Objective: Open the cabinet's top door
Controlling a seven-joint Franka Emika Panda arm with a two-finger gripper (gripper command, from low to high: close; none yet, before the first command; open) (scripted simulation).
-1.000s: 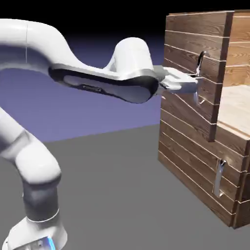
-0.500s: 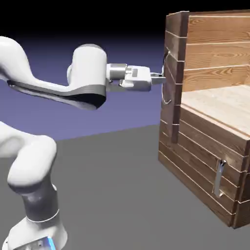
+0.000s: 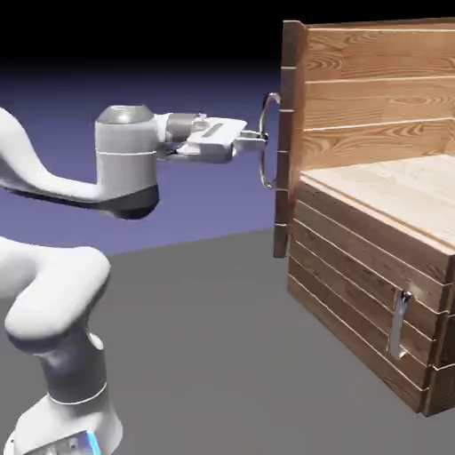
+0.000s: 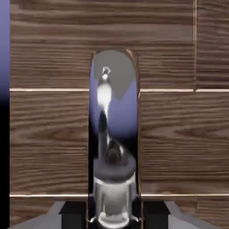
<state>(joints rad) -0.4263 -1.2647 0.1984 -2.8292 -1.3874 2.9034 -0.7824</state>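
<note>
One long curved handle (image 3: 263, 166), silver, holds in the gripper (image 3: 260, 138), with narrow fingers closed on its middle part. Comes to it from the exterior view's left. Stands widely open with the top door (image 3: 283, 155), almost edge-on at the left side of the cabinet (image 3: 360, 244), and shows lighter wood inside. Keeps closed the lower panel (image 3: 355, 280), with a short straight handle (image 3: 399, 324) on it. In the hand view, shows dark planks with pale seams, and between the finger tips (image 4: 74, 214) the same shiny curved handle.
</note>
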